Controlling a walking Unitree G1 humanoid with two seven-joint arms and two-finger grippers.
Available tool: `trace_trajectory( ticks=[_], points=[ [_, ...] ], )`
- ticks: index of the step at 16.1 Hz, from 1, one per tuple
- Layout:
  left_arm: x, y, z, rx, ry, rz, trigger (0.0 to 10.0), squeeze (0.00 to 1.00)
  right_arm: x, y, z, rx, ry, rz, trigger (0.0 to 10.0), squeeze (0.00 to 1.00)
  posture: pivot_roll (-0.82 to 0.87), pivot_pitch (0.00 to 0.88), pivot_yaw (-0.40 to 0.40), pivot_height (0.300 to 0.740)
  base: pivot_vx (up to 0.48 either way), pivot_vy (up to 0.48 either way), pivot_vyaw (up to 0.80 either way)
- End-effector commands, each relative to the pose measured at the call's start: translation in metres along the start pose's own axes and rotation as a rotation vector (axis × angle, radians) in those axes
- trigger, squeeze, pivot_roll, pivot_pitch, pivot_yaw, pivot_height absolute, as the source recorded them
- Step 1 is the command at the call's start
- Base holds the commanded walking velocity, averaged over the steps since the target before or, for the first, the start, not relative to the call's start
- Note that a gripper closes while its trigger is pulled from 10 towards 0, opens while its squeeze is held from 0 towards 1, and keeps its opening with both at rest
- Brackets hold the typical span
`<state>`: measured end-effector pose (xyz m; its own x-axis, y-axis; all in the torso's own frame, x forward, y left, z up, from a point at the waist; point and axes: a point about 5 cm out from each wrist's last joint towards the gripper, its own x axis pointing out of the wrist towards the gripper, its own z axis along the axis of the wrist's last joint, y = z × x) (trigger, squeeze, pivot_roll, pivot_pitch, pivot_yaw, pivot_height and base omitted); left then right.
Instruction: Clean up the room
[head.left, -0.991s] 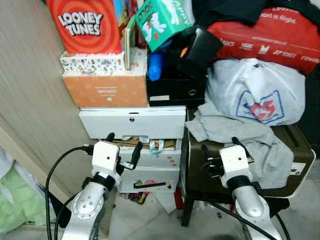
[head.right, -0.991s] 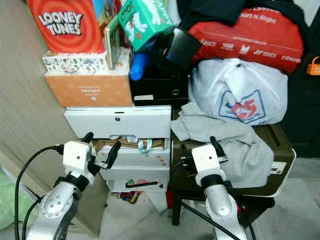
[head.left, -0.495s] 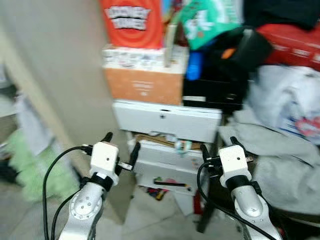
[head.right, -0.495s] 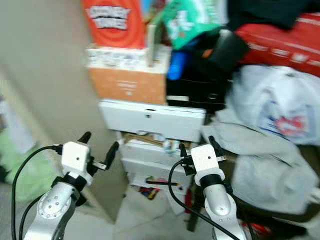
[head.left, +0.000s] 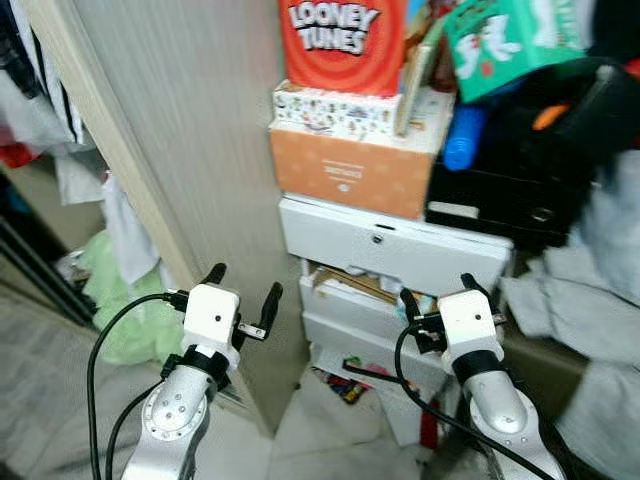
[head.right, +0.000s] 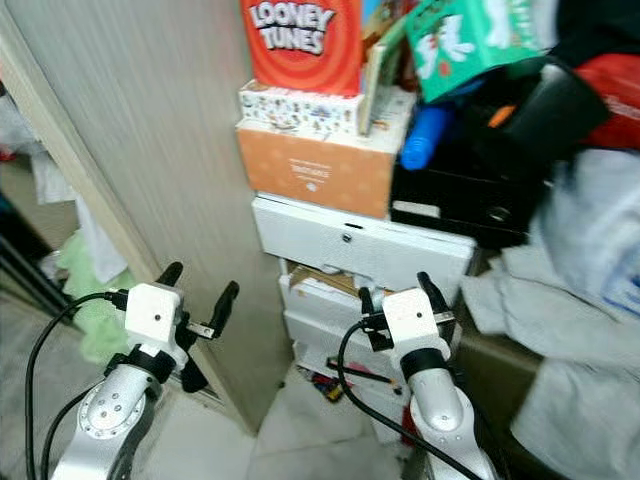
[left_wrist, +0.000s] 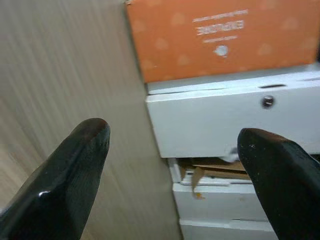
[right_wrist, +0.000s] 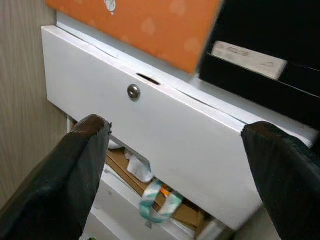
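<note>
Cluttered corner beside a pale wood-grain panel, stacked high with boxes. At the base, a set of white drawers, the upper gap stuffed with brown cardboard and a teal-and-white ribbon loop; over it a flat white case with a small round lock on its front face. Resting on that case, an orange box printed with pale hearts and upside-down lettering, then a narrow patterned white box, then a red Looney Tunes box standing upright at the top. Just beside the orange box, a black box bearing a white label, with a blue bottle and a green carton tilted above it. Farther right, blurred grey cloth draped over a dark surface. On the floor under the drawers, small colourful scraps, too blurred to identify. Left of the panel, light green fabric heaped on the floor and white garments hanging above it. Left gripper raised in front of the panel's edge, fingers spread wide, holding nothing. Right gripper raised before the drawers, level with the stuffed gap, fingers likewise wide apart and empty, touching nothing.
</note>
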<state>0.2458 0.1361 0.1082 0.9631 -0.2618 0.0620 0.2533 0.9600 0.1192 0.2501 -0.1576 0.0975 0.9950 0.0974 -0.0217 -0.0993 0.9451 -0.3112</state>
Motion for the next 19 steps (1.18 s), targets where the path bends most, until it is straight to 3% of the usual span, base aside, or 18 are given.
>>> trace_trajectory(
  ticks=[1, 19],
  points=[
    [-0.0023, 0.0077, 0.0007, 0.009, 0.002, 0.042, 10.0, 0.0, 0.0019, 0.0016, 0.0013, 0.008, -0.002, 0.011, 10.0, 0.0, -0.02, 0.0, 0.052, 0.74, 0.0, 0.0, 0.8],
    [-0.0005, 0.0106, -0.0013, -0.007, 0.006, 0.076, 10.0, 0.0, 0.0061, 0.001, 0.0008, 0.007, -0.008, 0.02, 10.0, 0.0, -0.01, 0.0, 0.047, 0.74, 0.0, 0.0, 0.8]
  ],
)
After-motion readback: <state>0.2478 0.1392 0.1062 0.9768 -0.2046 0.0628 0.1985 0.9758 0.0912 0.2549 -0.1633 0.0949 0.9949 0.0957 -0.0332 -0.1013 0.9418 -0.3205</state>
